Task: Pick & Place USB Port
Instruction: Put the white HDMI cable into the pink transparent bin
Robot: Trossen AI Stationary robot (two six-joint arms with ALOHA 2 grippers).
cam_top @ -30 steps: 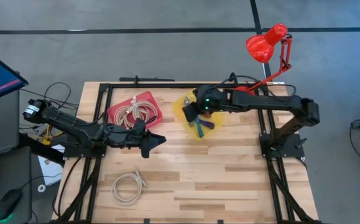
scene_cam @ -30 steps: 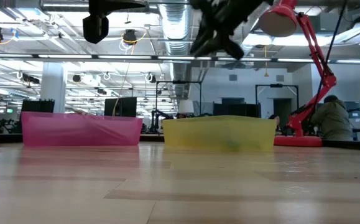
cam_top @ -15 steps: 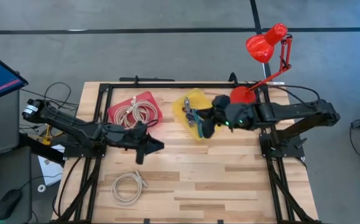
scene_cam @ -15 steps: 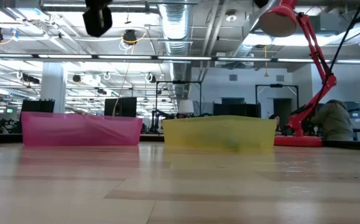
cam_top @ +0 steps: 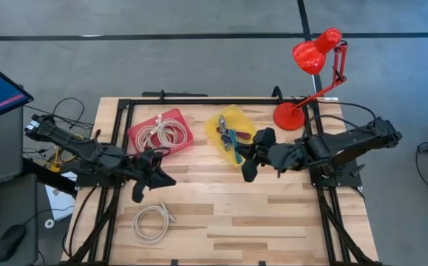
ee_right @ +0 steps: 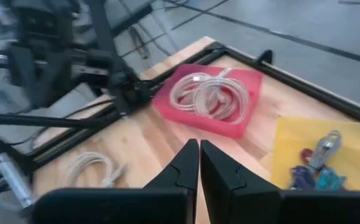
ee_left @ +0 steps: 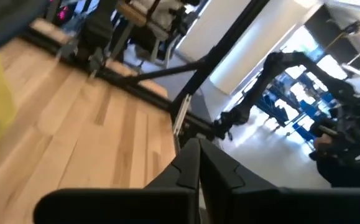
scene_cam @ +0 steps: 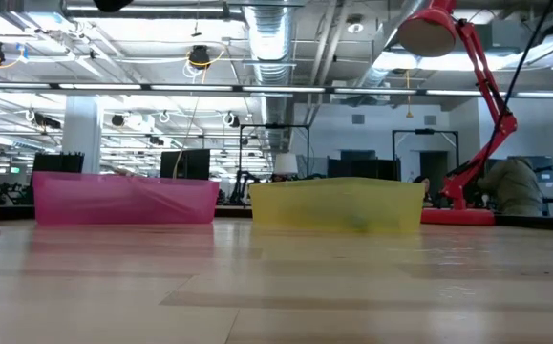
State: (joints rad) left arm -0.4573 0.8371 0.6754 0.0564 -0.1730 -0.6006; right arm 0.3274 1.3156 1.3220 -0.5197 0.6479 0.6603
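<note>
USB items (cam_top: 232, 139), a small mixed cluster of blue, purple and metal pieces, lie in the yellow bin (cam_top: 236, 122) at the back centre of the table (cam_top: 273, 214); the right wrist view shows them (ee_right: 319, 168) resting on the bin floor (ee_right: 291, 134). The red bin (cam_top: 180, 118) stands just left of the yellow bin and holds a coiled white cable (cam_top: 160, 134). A second coiled cable (cam_top: 153, 220) lies loose on the table near the front left. The left gripper (cam_top: 141, 193) hangs above the table between the red bin and the loose coil, its fingers (ee_left: 195, 171) pressed together and holding nothing. The right gripper (cam_top: 248, 172) hangs above the table just in front of the yellow bin, near its right corner; its fingers (ee_right: 198, 165) are likewise pressed together and hold nothing. A red desk lamp (cam_top: 313, 55) stands at the back right corner. In the low view both bins (scene_cam: 123, 199) (scene_cam: 338, 204) sit side by side, apart.
</note>
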